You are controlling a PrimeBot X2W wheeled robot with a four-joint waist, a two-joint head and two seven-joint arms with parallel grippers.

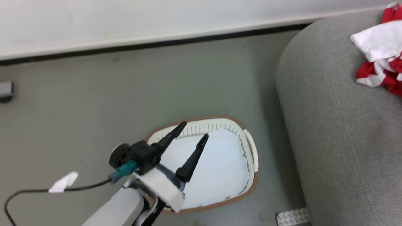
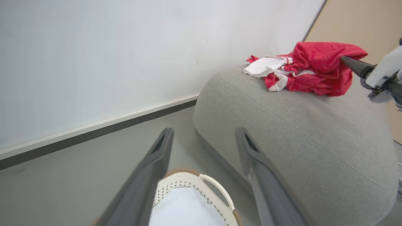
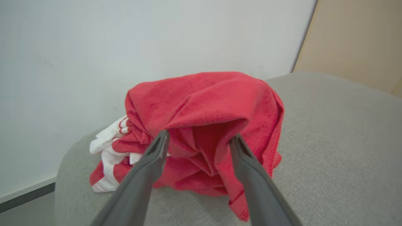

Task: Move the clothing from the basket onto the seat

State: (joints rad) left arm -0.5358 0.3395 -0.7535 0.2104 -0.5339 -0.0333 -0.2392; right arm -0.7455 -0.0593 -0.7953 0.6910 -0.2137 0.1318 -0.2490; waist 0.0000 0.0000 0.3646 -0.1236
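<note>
— While the clothing lies heaped on the seat, what has hold of it?
— Nothing clamps it: the right end effector is spread wide, tips in a red fold. The left end effector, spread and empty, hangs over the basket beside the seat.

**Both grippers open, arms apart**

The left gripper has its jaws spread wide, and its two dark fingers point up and to the right in the head view. Behind it are a black wrist and a pale forearm that rises from the bottom edge. The right gripper is parted just as wide, with its fingers straight and level. In the left wrist view, one right finger and its pale housing show at the far right, pointing left.
</note>
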